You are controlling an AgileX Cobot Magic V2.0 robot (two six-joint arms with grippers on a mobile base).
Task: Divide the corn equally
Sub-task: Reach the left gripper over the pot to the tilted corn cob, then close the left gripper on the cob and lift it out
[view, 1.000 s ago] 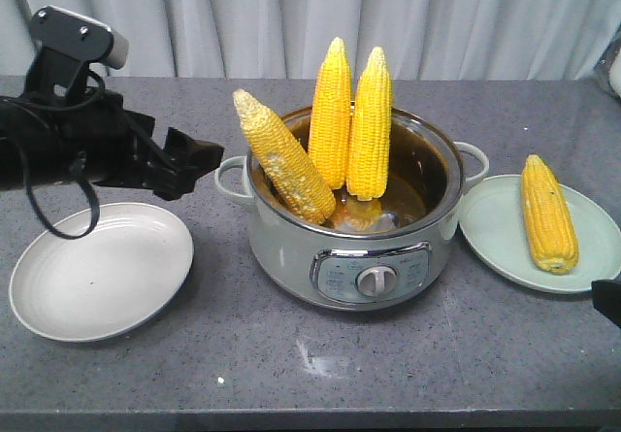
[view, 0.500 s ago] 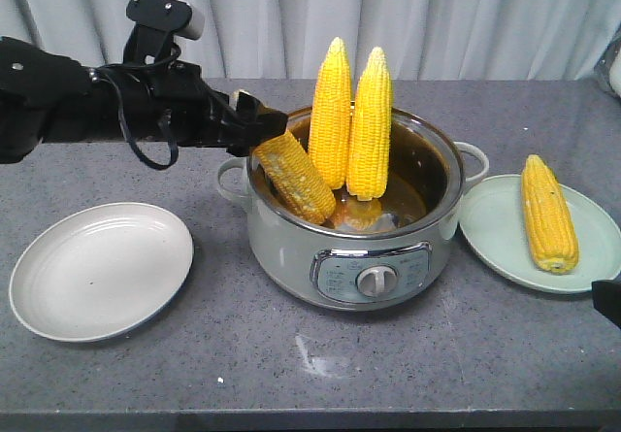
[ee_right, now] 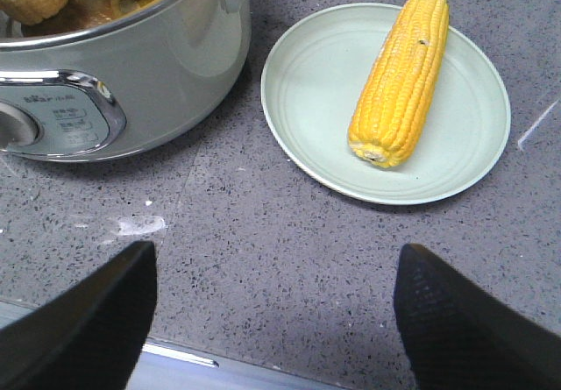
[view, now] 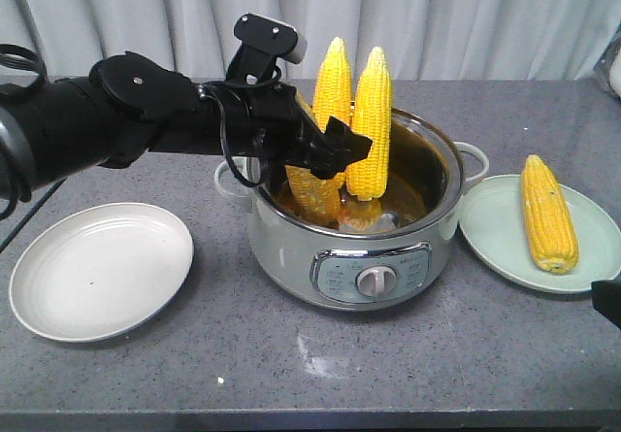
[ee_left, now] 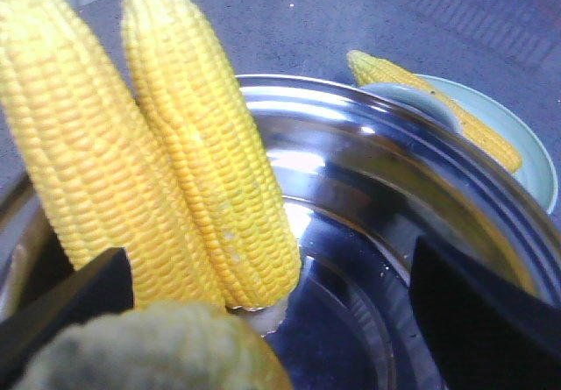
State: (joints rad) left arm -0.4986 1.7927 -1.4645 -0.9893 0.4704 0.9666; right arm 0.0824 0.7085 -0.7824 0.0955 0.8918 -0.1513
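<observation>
Two corn cobs (view: 332, 102) (view: 372, 131) stand upright in the grey cooker pot (view: 354, 248). A third, paler cob (view: 315, 191) leans at the pot's left side, its top hidden behind my left gripper (view: 335, 150). In the left wrist view that cob's blurred tip (ee_left: 149, 351) lies between the fingers of my left gripper (ee_left: 272, 267), which is open, and the two upright cobs (ee_left: 210, 153) stand just beyond. One more cob (ee_right: 401, 74) lies on the green plate (ee_right: 307, 83). My right gripper (ee_right: 276, 258) hangs open over bare counter.
A white plate (view: 97, 267) with nothing on it sits left of the pot. The pot has side handles (view: 473, 165) and a front dial (view: 376, 279). The counter's front edge (ee_right: 184, 355) is just under my right gripper. Curtains hang behind.
My left arm swung right from above the white plate to over the pot, its open gripper now at the leaning cob, which stands steeper. The right arm stayed still.
</observation>
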